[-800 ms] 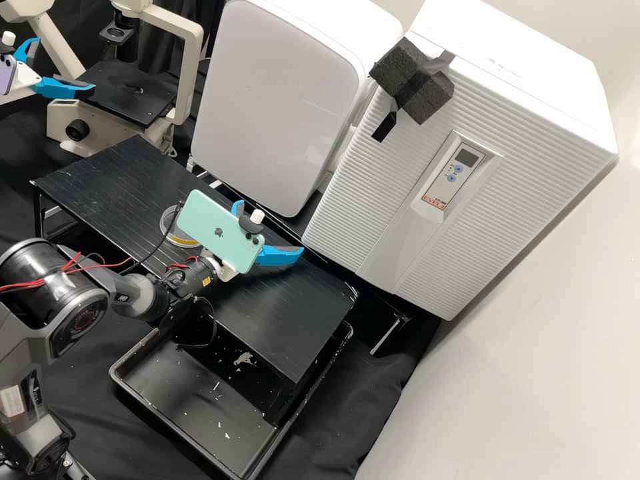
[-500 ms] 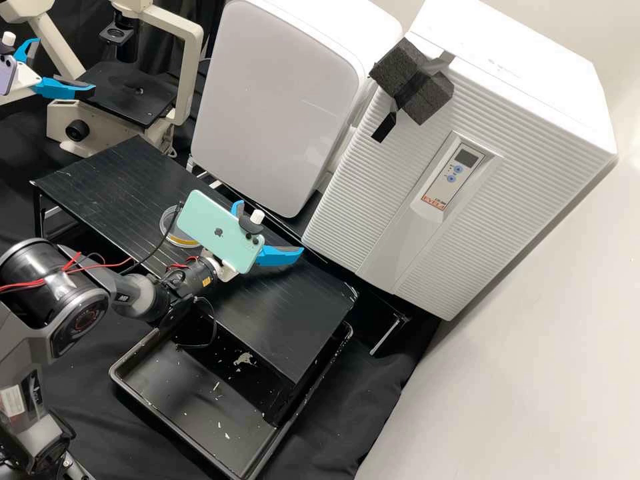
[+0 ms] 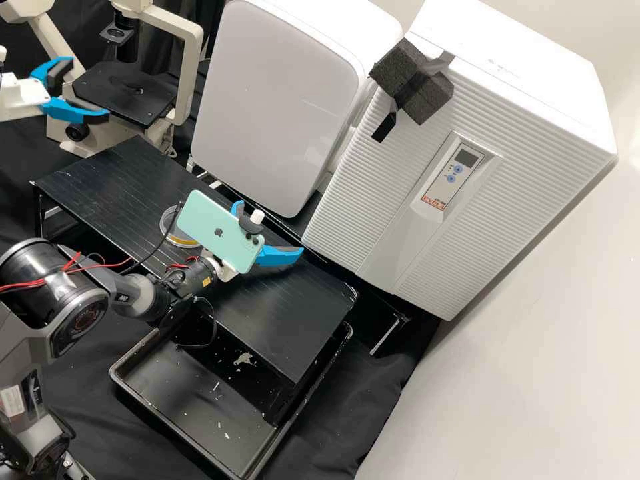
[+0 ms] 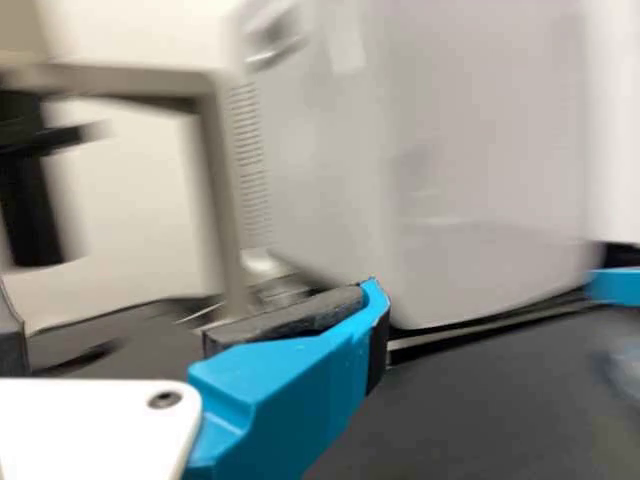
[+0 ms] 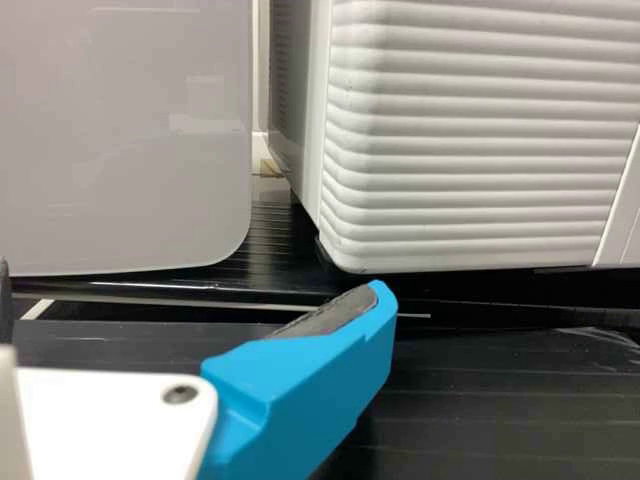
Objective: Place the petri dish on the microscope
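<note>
At the upper left of the high view, my left gripper [image 3: 89, 89] stands open beside the microscope [image 3: 123, 93], in front of its black stage, nothing between its fingers. In the left wrist view, the left gripper [image 4: 185, 322] has its fingers apart, with the blurred microscope frame [image 4: 222, 190] beyond. A clear round dish with a yellowish band [image 3: 169, 223] rests on the black bench, partly covered by the green phone; I take it for the petri dish. My right gripper [image 3: 272, 228] is over the bench past that phone, open and holding nothing. The right wrist view shows the right gripper [image 5: 195, 298] with fingers spread.
Two large white cabinets [image 3: 273, 100] [image 3: 467, 180] stand along the bench's back edge. A black tray [image 3: 193, 407] lies below the front of the bench. The green phone [image 3: 217, 230] is mounted on the right arm, whose cable hangs close to the dish.
My left gripper has come further in from the left and lower in the high view, turning so both fingers show more fully. The right arm and the dish have kept still.
</note>
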You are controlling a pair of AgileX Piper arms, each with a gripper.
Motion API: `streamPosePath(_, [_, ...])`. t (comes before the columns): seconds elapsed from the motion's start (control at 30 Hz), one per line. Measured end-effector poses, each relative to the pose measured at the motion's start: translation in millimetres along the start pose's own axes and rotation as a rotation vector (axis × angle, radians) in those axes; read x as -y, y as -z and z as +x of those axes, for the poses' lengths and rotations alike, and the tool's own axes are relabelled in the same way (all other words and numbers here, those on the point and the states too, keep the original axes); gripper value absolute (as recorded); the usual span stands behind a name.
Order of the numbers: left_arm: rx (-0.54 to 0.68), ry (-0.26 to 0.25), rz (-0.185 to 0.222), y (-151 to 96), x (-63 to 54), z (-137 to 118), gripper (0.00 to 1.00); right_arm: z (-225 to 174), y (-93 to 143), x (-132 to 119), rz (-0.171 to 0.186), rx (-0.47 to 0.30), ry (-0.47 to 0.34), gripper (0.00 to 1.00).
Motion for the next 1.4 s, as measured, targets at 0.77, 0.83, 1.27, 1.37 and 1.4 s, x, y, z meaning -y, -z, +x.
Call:
streamPosePath(0.77, [0.390,0.196,0.031,-121,27.8,49,1.00,0,0,0,0.000,0.000,0.000,1.00])
streamPosePath(0.83, [0.401,0.220,0.032,-126,34.2,52,1.00,0,0,0,0.000,0.000,0.000,1.00])
streamPosePath(1.27, [0.409,0.321,0.020,-143,66.1,74,1.00,0,0,0,0.000,0.000,0.000,1.00])
streamPosePath(1.37, [0.403,0.331,-0.012,-144,69.4,77,1.00,0,0,0,0.000,0.000,0.000,1.00])
streamPosePath(1.4, [0.396,0.335,-0.030,-142,70.1,79,1.00,0,0,0,0.000,0.000,0.000,1.00])
